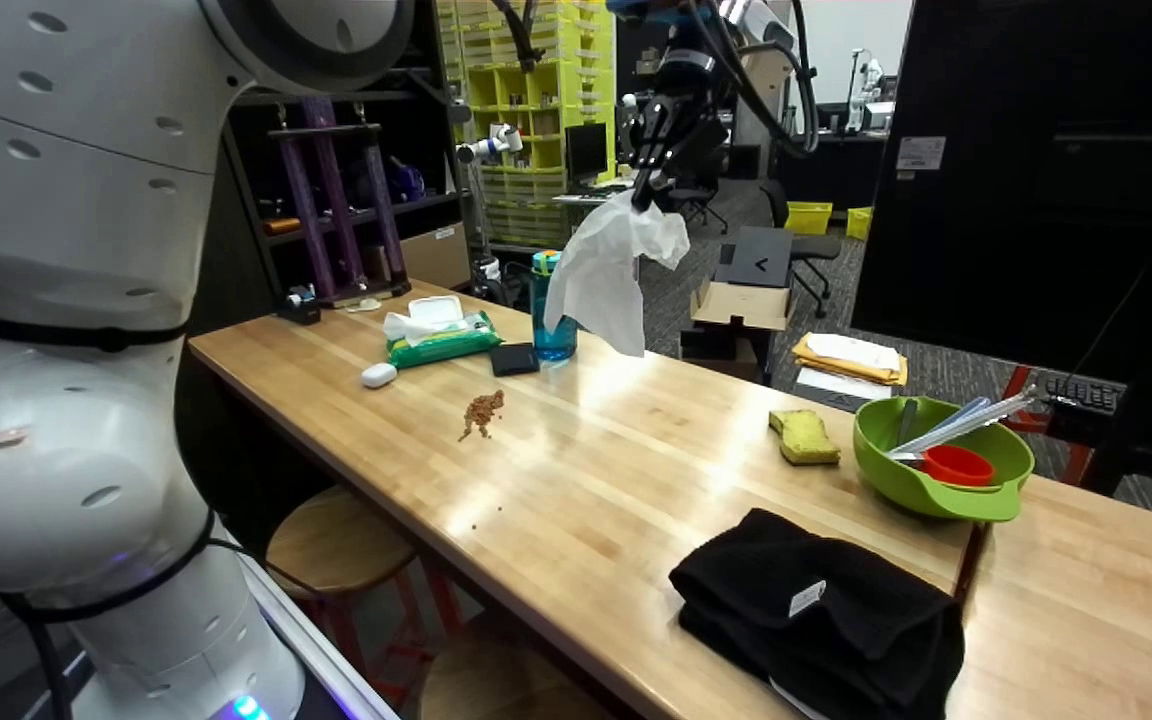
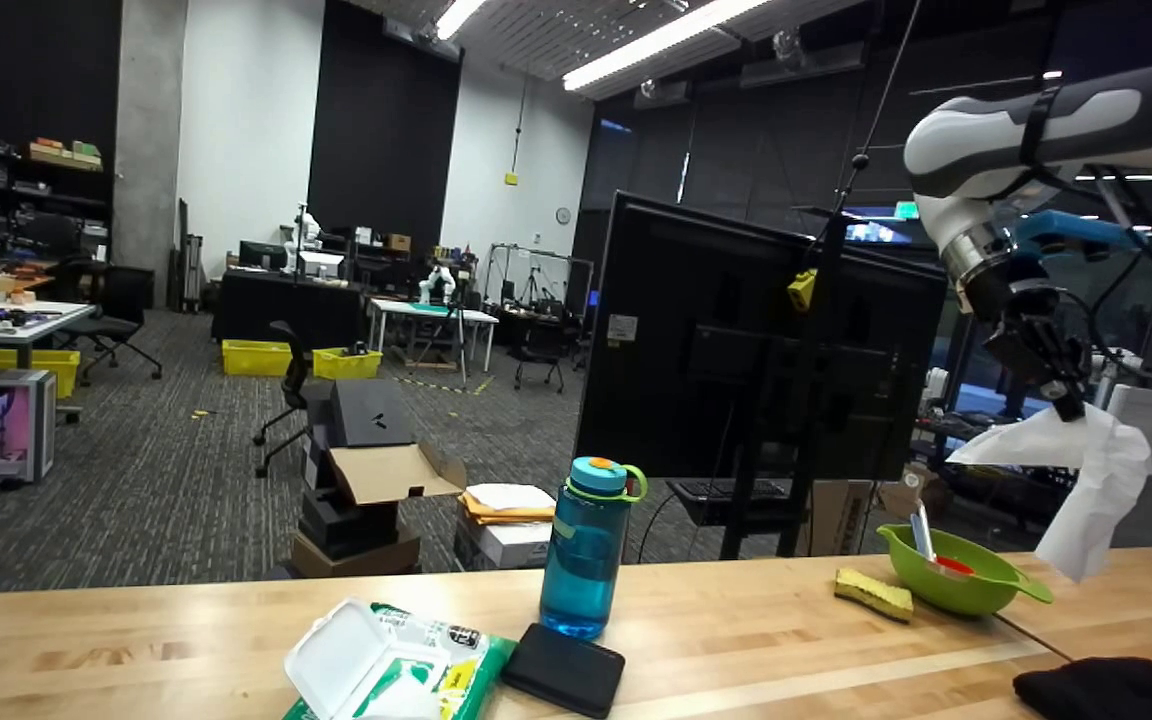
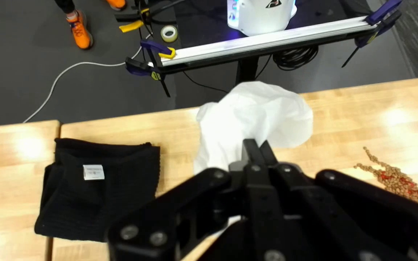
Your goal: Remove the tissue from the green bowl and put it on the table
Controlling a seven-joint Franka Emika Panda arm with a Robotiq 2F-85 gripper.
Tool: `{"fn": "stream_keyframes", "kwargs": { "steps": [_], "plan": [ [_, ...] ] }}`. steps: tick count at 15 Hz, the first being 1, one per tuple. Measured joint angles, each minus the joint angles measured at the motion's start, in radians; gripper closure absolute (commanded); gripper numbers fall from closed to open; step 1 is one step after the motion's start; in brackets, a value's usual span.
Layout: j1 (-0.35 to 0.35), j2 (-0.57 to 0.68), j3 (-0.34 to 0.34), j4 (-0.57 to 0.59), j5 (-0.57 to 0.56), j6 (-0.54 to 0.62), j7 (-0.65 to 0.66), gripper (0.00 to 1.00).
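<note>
While my jaws pinch the white tissue (image 1: 604, 270), it hangs down under me, in the air over the table (image 1: 626, 450)

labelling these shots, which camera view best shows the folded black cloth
The wrist view: the folded black cloth lies nearly whole there, seen from above, its rectangular white label facing up. Both exterior views show it slantwise, cut by the bottom edge.
</note>
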Motion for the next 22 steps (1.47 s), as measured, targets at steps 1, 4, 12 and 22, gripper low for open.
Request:
{"fn": "stream_keyframes", "kwargs": {
  "steps": [1, 4, 12, 22],
  "plan": [
    [-0.005, -0.019, 0.000, -0.050, 0.019, 0.042, 0.000, 1.00],
    [-0.022, -0.078, 0.000, -0.200, 0.084, 0.161, -0.004, 1.00],
    [0.014, -0.258, -0.078, -0.608, 0.153, 0.499, -0.172, 1.00],
    [0.068, -0.504, -0.141, -1.190, 0.112, 0.986, -0.352, 1.00]
  ]
}}
